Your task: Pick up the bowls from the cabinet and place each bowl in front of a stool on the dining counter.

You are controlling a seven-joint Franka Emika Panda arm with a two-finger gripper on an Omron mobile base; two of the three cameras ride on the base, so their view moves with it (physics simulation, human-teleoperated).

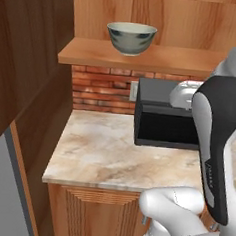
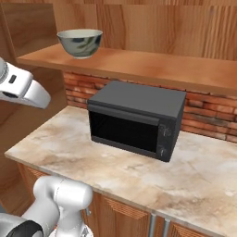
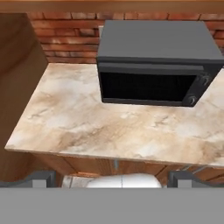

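One grey-green bowl [image 1: 131, 38] [image 2: 80, 42] stands upright on the cabinet's wooden shelf board [image 1: 159, 60] [image 2: 152, 67], near its left end. In the hand view my gripper [image 3: 111, 179] is open, its two dark fingertips [image 3: 40, 178] set wide apart with nothing between them. It looks down over the marbled worktop, from about the height of the shelf. My white hand [image 1: 184, 92] [image 2: 21, 88] hovers in front of the microwave, about level with the shelf. The stool and the dining counter are out of view.
A black microwave [image 1: 165, 121] [image 2: 136, 115] [image 3: 157, 61] sits on the narrow marbled worktop [image 1: 102, 154] [image 2: 115, 176] [image 3: 87, 122] under the shelf, against a brick wall [image 1: 102, 88]. A tall dark wooden panel [image 1: 29, 58] closes the left side. Ribbed base cupboards [image 1: 97, 213] lie below.
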